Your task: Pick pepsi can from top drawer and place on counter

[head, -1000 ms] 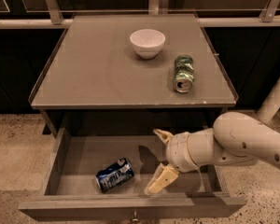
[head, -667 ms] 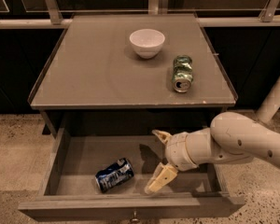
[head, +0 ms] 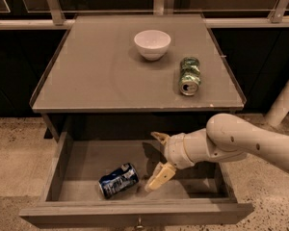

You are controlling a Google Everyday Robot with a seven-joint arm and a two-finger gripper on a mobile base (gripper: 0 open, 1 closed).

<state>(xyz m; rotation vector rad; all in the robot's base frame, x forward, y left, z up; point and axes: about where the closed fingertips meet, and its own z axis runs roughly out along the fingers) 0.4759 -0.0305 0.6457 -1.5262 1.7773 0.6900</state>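
Drawer: toppled pepsi can beside gripper

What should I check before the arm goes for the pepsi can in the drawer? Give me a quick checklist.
1. Top drawer pulled open: ok.
2. Pepsi can exposed, lying on its side on the drawer floor: ok.
3. Claw open: ok, fingers spread wide.
4. Claw around the can: not ok; it is beside the can and not touching it.
5. Bare landing spot on the counter: ok, away from the white bowl and the green can.
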